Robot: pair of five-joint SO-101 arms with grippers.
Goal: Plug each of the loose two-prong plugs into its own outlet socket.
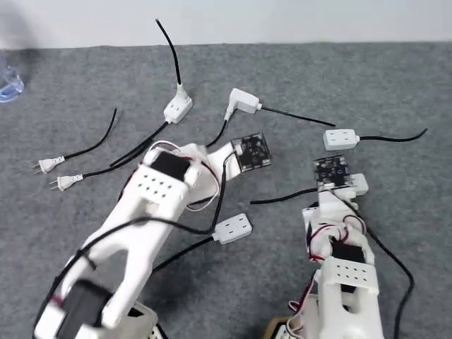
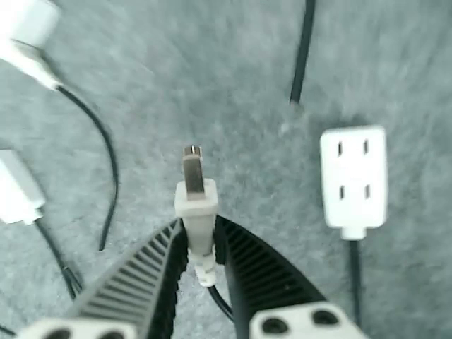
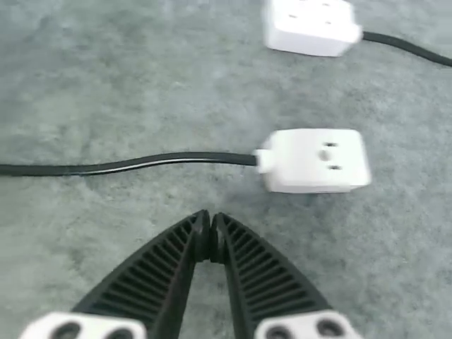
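Well off to the left gripper's left, two loose plugs [image 1: 46, 166] lay on the table [image 1: 395, 78] with their cords trailing. Nothing touched them, so they looked like work not yet done.

The left gripper [image 2: 200, 226] was clenched on a held plug [image 2: 194, 194]. Its fingers [image 2: 152, 265] pinched the rear of the body and the cord's root, which left the prongs bare and pointing straight out past the tips, free to enter slots. A double outlet [image 2: 353, 176] lay ahead and to the right of those prongs. It was apart from them, slots facing up, with its cord running back toward the gripper. It was probably the target. The prongs appeared stacked one behind the other while each slot pair sat side by side, so a sideways shift and perhaps a wrist turn seemed needed before pressing in.


The right gripper [image 3: 208, 236] was shut on nothing, its tips pressed together. A near outlet [image 3: 314, 161] sat just ahead of them and slightly right, not touching, with its cord leading off to the gripper's left. A far outlet [image 3: 308, 27] lay well beyond it. With its fingers closed, this arm looked placed to steady an outlet rather than to pick one up.
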